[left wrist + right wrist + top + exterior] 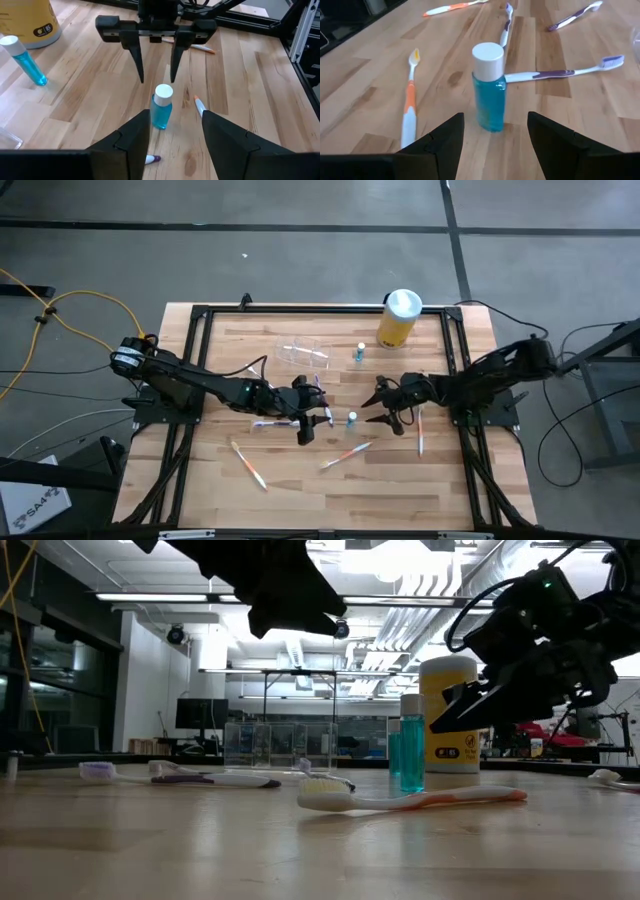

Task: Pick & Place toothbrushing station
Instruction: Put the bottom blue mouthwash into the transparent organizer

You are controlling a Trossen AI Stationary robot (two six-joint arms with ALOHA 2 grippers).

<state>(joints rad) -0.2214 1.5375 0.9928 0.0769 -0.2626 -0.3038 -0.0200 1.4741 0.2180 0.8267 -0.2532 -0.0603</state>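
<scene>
Low view: station [278, 745] barely visible

Bright overhead ceiling lights, glare, soft shadows

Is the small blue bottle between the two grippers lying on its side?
No, the small blue bottle stands upright on the table, white cap on top.

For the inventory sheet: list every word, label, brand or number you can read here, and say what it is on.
Yellow canister: a dark label patch, too small to read; in the left wrist view its label is blurred too.
White sheet on the floor: grey lettering, not legible.
Two blue bottles: no label visible.
Toothbrushes: no readable print.
</scene>
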